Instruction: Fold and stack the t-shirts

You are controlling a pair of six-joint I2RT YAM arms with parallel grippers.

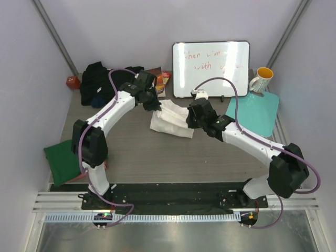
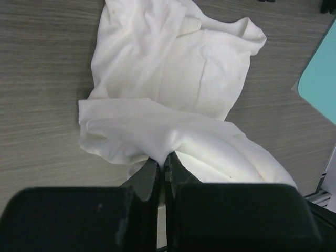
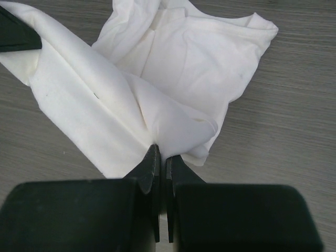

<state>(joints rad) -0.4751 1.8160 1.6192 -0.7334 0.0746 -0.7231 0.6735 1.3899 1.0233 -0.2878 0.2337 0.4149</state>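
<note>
**L gripper [image 1: 152, 103] & R gripper [image 1: 192, 118] both pinching white tee [image 1: 169, 123]**

Each pair of jaws was pressed together w/ a fold of cloth nipped at the tips: L at the tee's far-left corner, R at its right edge. Tee lay crumpled mid-table [image 1: 157, 152], cloth bunched up toward each grip. Black shirts [image 1: 97, 81] sat heaped well off to the tee's far left. A dark green shirt [image 1: 62, 160] lay well off to its near left. Whiteboard [image 1: 211, 68] stood just behind the tee, books [image 1: 160, 81] behind-left. Teal mat [image 1: 254, 113] lay to the tee's right, mug [image 1: 261, 80] right-rear.
</note>
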